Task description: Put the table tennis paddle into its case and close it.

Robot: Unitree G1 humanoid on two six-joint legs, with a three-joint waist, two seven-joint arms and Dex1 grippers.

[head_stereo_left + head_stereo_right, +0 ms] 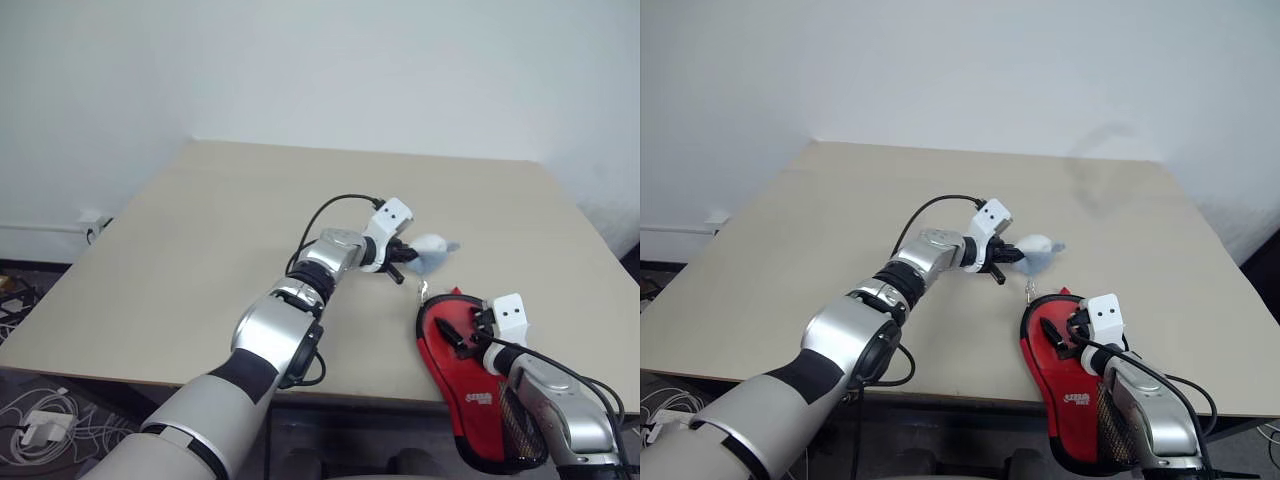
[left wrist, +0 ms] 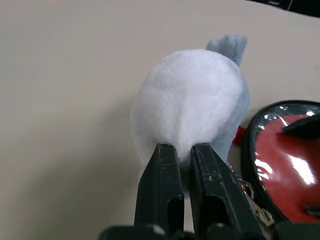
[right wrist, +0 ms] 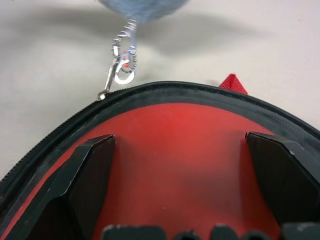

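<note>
At the lower right of the head view, the red paddle-shaped fabric case (image 1: 465, 375) with black piping lies on the pale beige table (image 1: 200, 250), its mesh narrow end overhanging the near edge. Through its clear window a red round face shows, apparently the table tennis paddle (image 3: 180, 150). The right gripper (image 1: 468, 335) rests on the case, jaws spread wide and empty. Near centre, the left gripper (image 1: 405, 262) has its jaws pinched shut on a small white-and-blue plush lump (image 2: 192, 100), chained to the case's zip pull (image 3: 120, 70).
</note>
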